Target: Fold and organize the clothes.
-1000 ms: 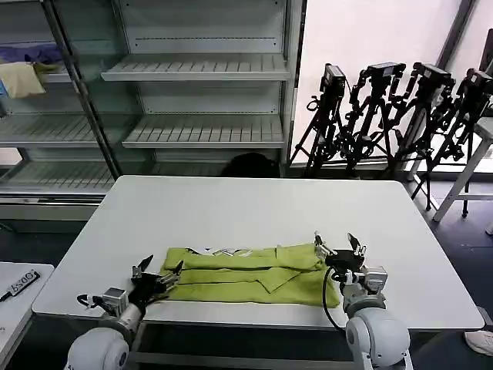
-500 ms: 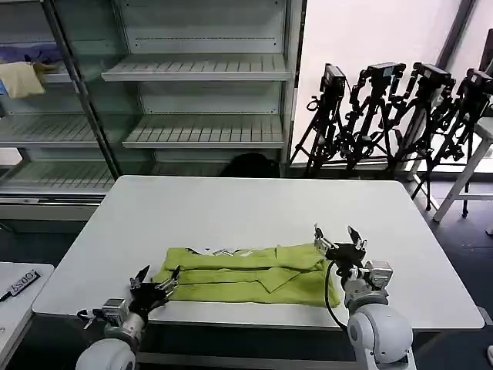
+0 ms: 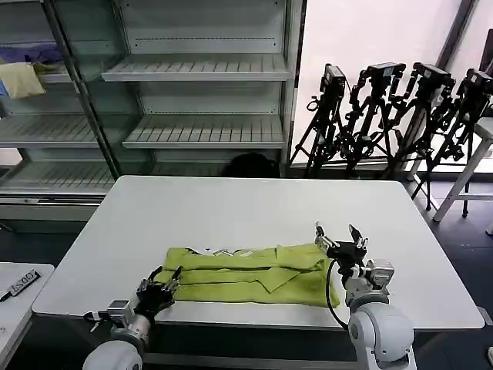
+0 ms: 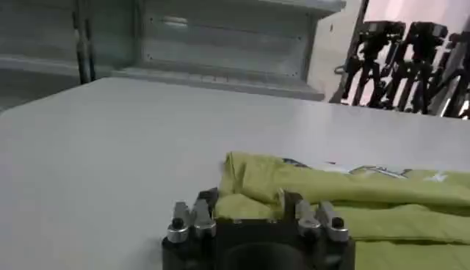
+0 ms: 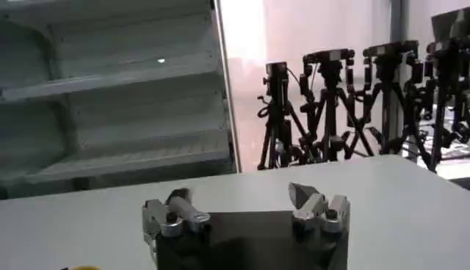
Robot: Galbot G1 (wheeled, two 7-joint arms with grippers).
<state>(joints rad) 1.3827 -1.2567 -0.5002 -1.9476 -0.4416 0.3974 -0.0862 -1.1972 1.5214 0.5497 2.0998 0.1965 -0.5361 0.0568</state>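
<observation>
Worktop (image 3: 231, 208): white, carrying the T-shirt alone, which lies near the front edge.
T-shirt (image 3: 254, 274): lime green, folded lengthwise into a long flat band parallel to the front edge; a strip of white-and-dark print is seen along its far edge. Its shape and place are unchanged across the last second.
Left gripper (image 3: 159, 290): drawn back and lowered toward the front edge over the last second, now at the band's left end; fingers closed on the cloth. In the left wrist view the shirt end (image 4: 253, 176) is seen lying between the fingers.
Right gripper (image 3: 340, 248): hardly shifted over the same second; raised above the band's right end, fingers released and pointing upward, clear of the cloth. In the right wrist view the fingers (image 5: 180, 209) are parted with nothing between them.
Meaning for task: the lengthwise fold is judged finished and let go; the cloth has kept its shape unaided. A crosswise fold, end to end, is judged still to come.
Risk: the loose right end may spring open if gripped in a single layer.
</observation>
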